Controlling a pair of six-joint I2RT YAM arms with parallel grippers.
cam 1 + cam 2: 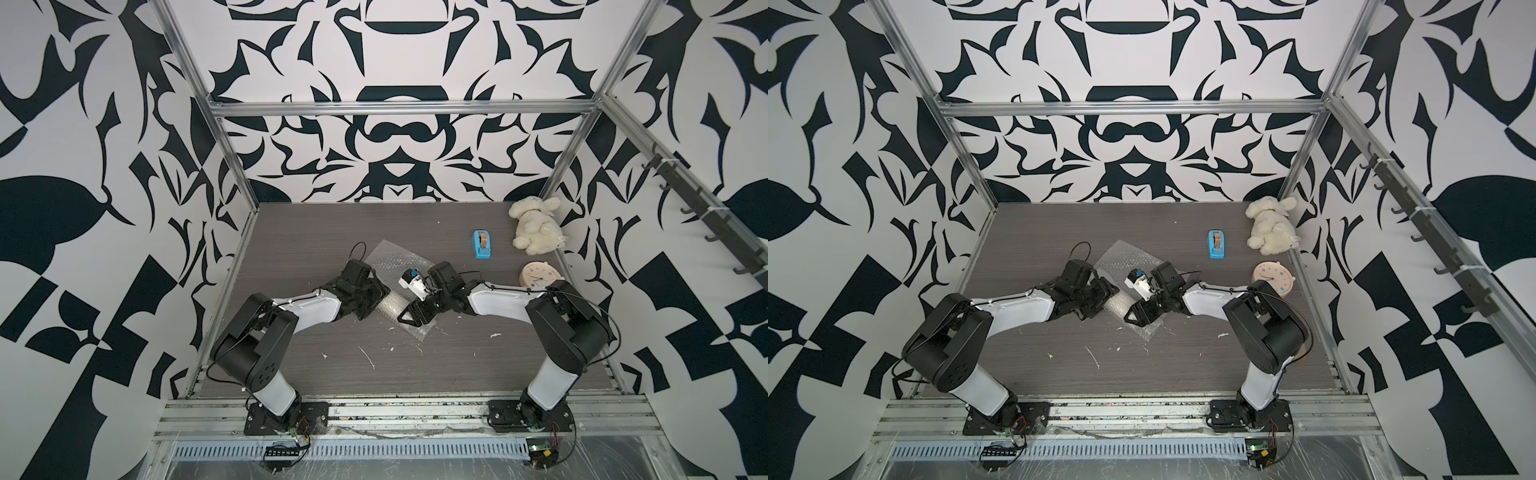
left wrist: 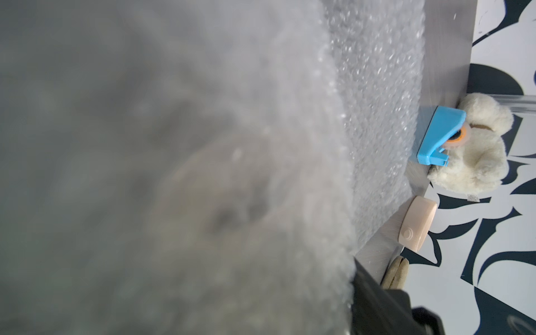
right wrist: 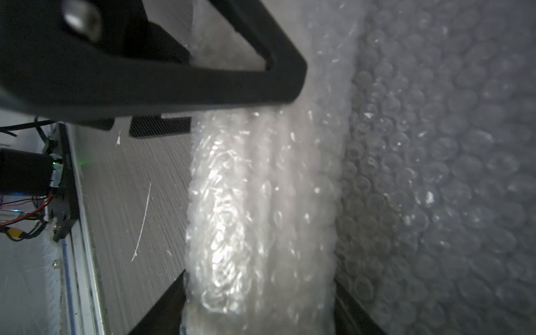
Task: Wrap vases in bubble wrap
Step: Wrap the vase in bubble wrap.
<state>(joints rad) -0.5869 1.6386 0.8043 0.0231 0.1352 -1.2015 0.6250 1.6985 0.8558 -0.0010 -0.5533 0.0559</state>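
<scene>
Right gripper: The right gripper (image 1: 410, 318) reaches in from the right over the near half of the bubble wrap (image 1: 392, 259). In the right wrist view its two fingers stand apart, one on each flank of a rolled bundle. We cannot tell whether they press on the bundle or merely flank it.

Left gripper: The left gripper (image 1: 371, 302) comes in from the left, just beside the right one. Its own body masks the jaw gap in both top views, and wrap lies against the lens in the left wrist view. It is partly open, but we cannot tell whether it is closing.

Vase: We read the cream tone showing through the bundle as the vase (image 3: 261, 188). It lies on its side on the sheet, mid-table (image 1: 457, 365), between the right fingers.

Long axis: We judge that the axis runs across the right gripper's line of reach, from far left to near right.

Nearer arm: The right arm is nearer, since it already straddles the bundle. A black frame (image 3: 203, 95) crosses the bundle's far-left end, and we take it for a left finger.

Hidden: We cannot make out the rim, the ribs or either end of the vase. The number of turns and the position of the loose edge are also unclear. In both top views the grippers cover most of the bundle.

Far right: The clock (image 1: 536, 276), the tape dispenser (image 1: 482, 245) and the plush toy (image 1: 536, 226) lie well apart from both grippers.
</scene>
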